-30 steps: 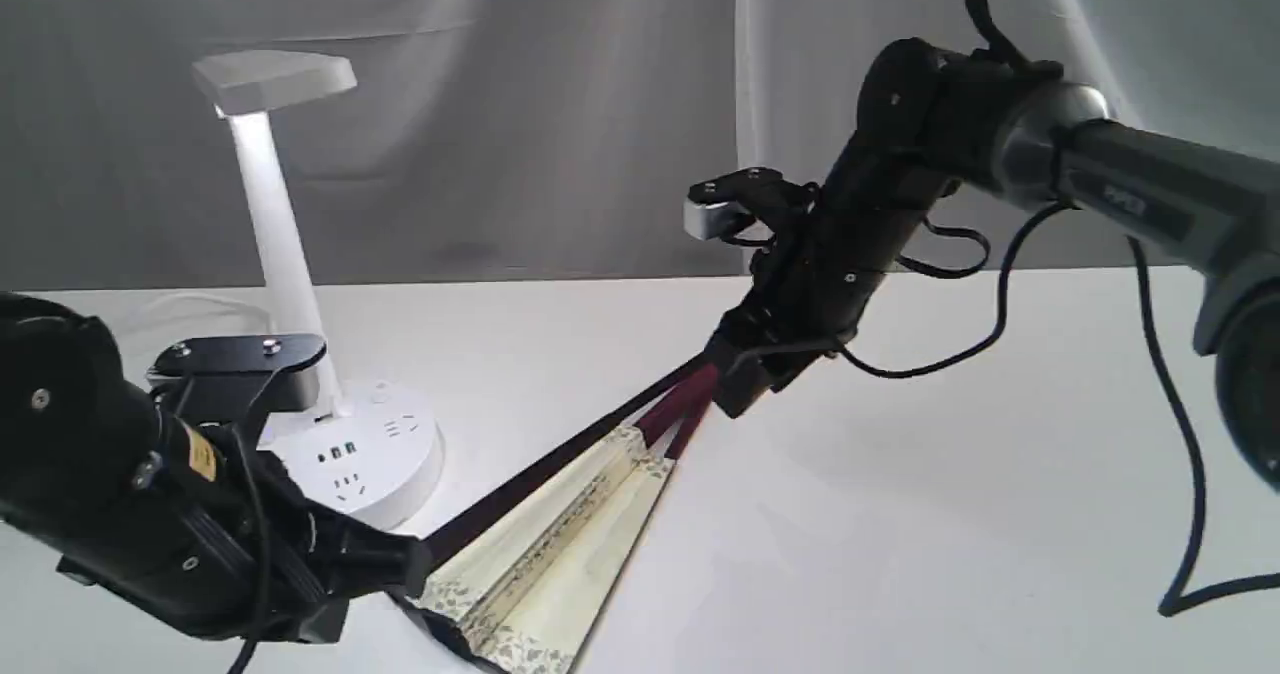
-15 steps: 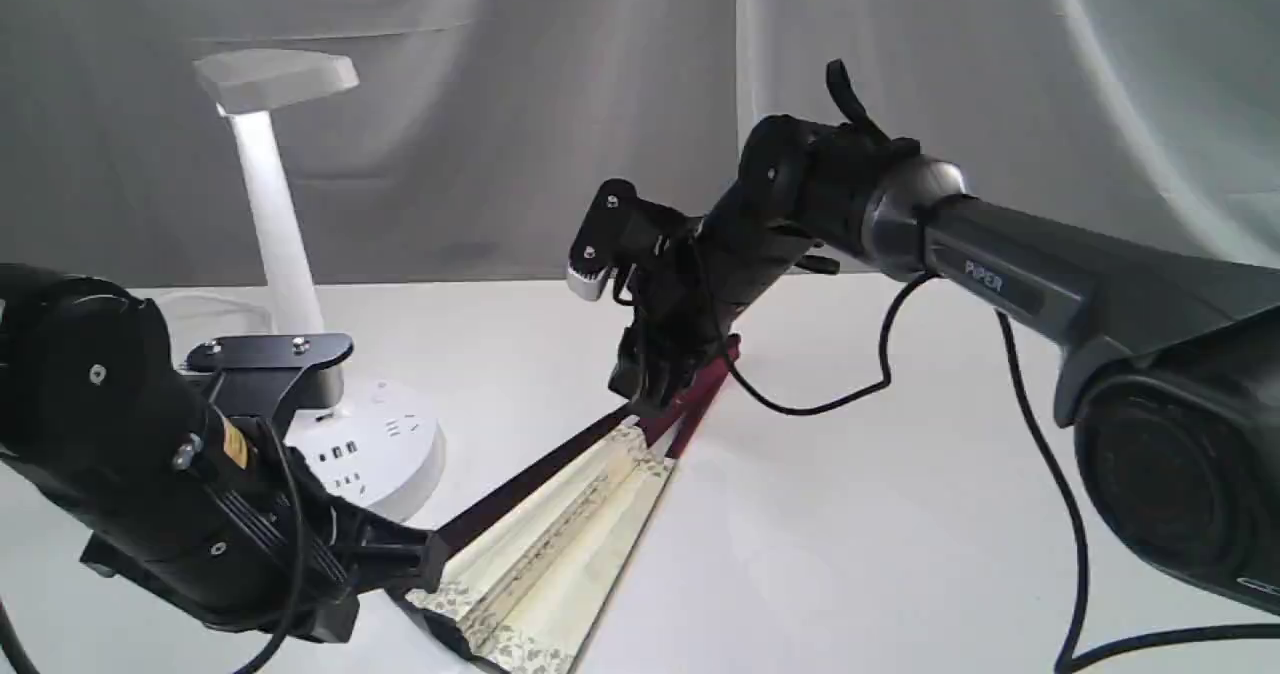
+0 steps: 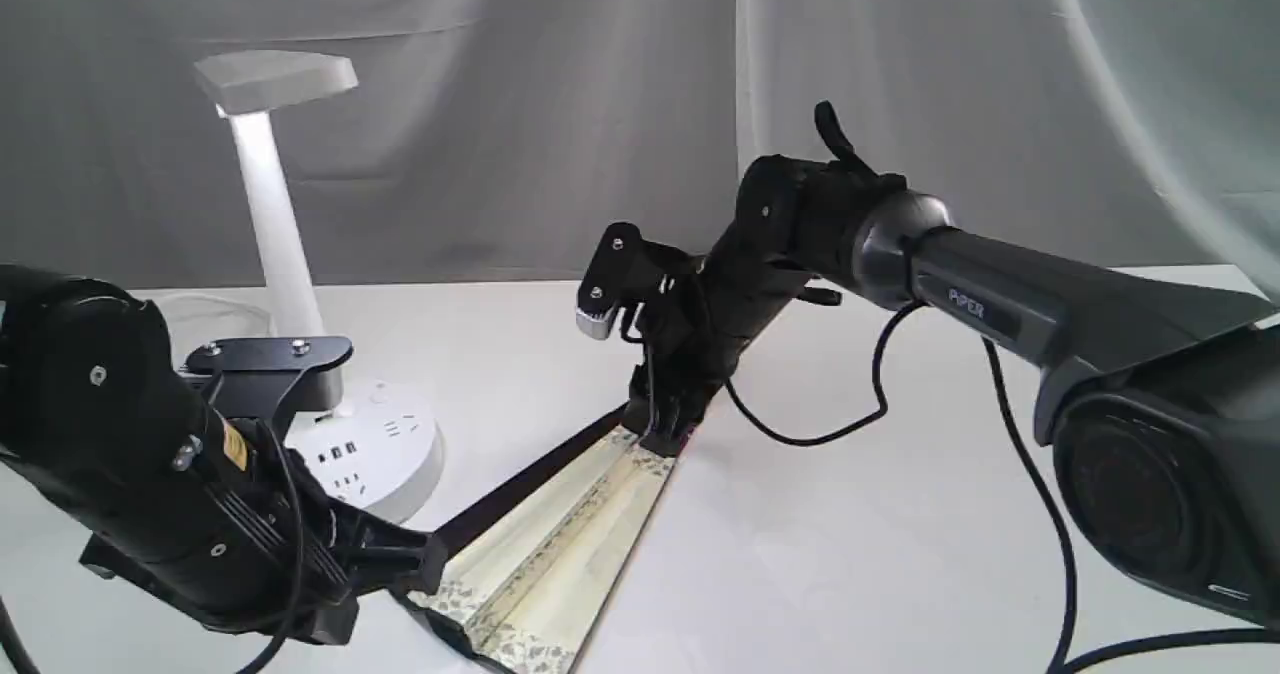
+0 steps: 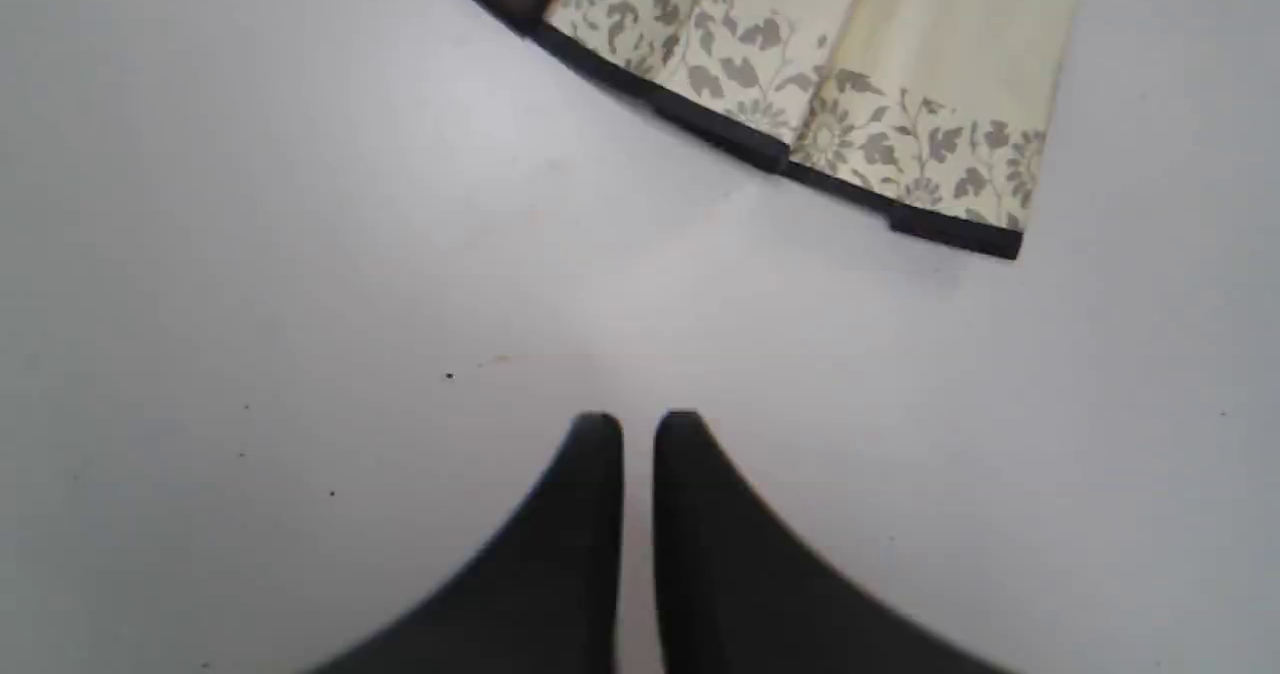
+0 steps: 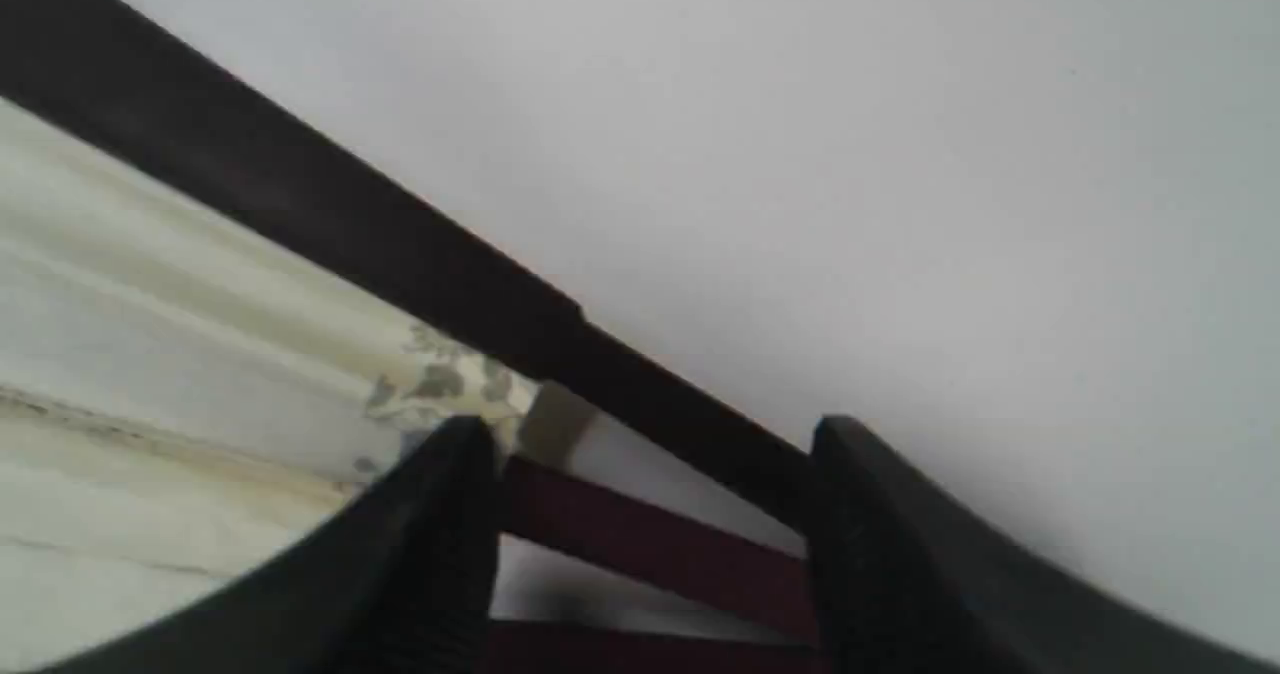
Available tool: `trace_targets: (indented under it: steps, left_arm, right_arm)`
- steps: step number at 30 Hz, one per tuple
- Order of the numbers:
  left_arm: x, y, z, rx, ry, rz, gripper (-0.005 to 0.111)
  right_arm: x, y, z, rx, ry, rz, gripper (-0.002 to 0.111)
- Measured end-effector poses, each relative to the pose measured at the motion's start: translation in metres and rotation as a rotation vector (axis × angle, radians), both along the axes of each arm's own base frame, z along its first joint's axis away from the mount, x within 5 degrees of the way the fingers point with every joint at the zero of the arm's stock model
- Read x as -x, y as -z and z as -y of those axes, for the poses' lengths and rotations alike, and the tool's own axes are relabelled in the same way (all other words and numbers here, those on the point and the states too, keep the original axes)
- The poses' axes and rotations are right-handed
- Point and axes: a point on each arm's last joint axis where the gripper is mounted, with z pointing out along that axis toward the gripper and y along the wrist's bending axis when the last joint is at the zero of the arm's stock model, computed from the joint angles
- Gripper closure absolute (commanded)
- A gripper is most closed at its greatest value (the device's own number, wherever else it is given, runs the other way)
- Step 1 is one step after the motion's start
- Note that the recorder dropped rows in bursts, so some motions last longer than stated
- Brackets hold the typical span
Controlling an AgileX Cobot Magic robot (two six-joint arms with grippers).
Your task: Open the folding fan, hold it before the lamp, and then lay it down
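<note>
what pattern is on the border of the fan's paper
Grey leaves and flowers on cream, on the folding fan, edged in black. Clearest in the left wrist view.

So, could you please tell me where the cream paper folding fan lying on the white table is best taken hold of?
I'd grip the bare maroon ribs just below the leaf, coming down from above. The cream paper folding fan lies flat and barely spread on the white table, so the ribs bunch into a narrow stack there; the right gripper, jaws open, straddles them.
</note>
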Motion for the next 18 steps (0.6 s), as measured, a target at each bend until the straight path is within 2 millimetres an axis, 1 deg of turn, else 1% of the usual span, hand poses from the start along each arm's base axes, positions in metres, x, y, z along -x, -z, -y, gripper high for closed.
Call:
trace_targets:
  steps: [3, 6, 13, 18]
  left_arm:
    - [0.0000, 0.0000, 0.0000, 0.000, 0.000, 0.000, 0.101]
    - [0.0000, 0.0000, 0.0000, -0.001, 0.002, 0.000, 0.101]
    - [0.0000, 0.0000, 0.0000, -0.001, 0.004, 0.001, 0.101]
    - [0.0000, 0.0000, 0.0000, -0.001, 0.004, 0.001, 0.101]
  right_arm:
    - [-0.0012, 0.0024, 0.0030, 0.011, 0.002, -0.001, 0.045]
    - [-0.0017, 0.0082, 0.0048, 0.029, -0.001, -0.007, 0.041]
    - [-0.0023, 0.0086, 0.0059, 0.034, -0.012, -0.002, 0.041]
    - [0.0007, 0.0102, 0.0088, 0.051, -0.023, -0.043, 0.041]
